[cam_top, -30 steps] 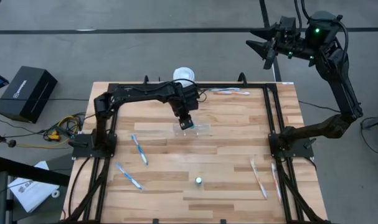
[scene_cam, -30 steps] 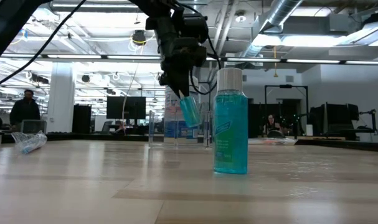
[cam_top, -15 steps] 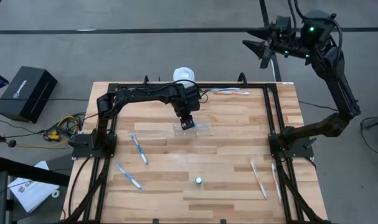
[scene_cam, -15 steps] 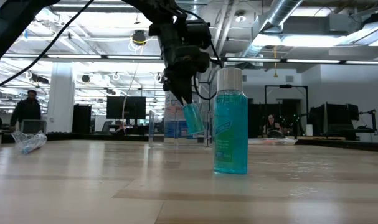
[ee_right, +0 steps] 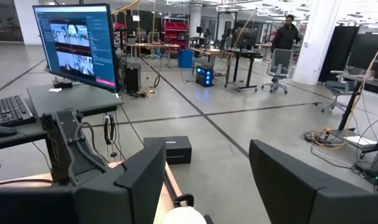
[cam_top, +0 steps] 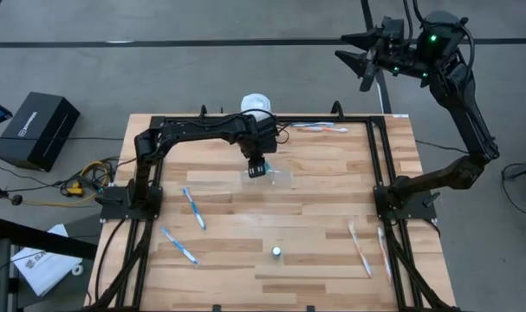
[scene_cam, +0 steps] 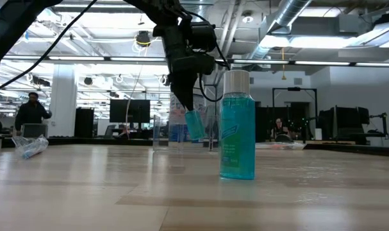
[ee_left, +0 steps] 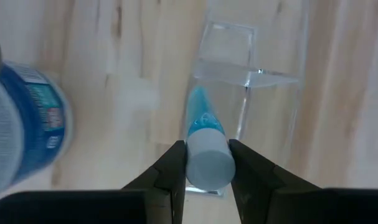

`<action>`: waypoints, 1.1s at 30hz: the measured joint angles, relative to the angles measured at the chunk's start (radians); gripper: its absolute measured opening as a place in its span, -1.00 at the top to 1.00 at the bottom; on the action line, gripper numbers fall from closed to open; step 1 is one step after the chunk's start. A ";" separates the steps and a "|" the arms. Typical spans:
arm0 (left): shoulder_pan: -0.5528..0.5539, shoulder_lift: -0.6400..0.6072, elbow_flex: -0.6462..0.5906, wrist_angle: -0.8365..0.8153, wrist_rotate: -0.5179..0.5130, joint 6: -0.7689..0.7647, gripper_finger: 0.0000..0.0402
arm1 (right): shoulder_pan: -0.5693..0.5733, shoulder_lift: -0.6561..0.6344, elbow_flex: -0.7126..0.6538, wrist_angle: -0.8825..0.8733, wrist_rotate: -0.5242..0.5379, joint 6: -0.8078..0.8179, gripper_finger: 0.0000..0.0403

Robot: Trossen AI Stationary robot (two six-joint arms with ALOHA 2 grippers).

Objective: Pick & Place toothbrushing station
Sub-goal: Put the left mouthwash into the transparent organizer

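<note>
The see-through plastic holder stands on the table's middle far part and also shows in the left wrist view. My left gripper is above it, shut on a small blue tube with a white cap. The tube slants down in the low view, its lower end at the holder. Blue-and-white toothbrushes lie flat at the left, near left and far edge, orange-and-white ones at the right. My right gripper is open and empty, raised beyond the table's far right corner. My left gripper pinches the tube's white cap end between its two fingers. The fingers come from above, pointing down. The tube hangs below them, slanted, blue end down into the holder's open top, clear of the table.
A teal mouthwash bottle with a white cap stands near the table's front middle. A white jar with a blue label stands at the far edge, close to the holder. Dark arm frames run along both sides.
My left gripper has gone down and slightly toward the table's far edge, lowering the held tube into the holder. My right arm has shifted a little toward the left, still raised and open.
</note>
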 joint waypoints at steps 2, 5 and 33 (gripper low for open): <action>0.004 0.000 0.000 -0.002 0.001 0.014 0.56 | 0.000 0.000 0.000 0.000 0.000 0.000 -0.10; 0.004 0.000 0.000 -0.003 0.000 0.048 0.56 | 0.000 0.000 0.000 0.000 0.000 0.000 -0.10; 0.004 0.048 0.003 0.050 0.007 0.120 0.56 | 0.048 0.000 0.000 0.007 -0.002 0.000 -0.10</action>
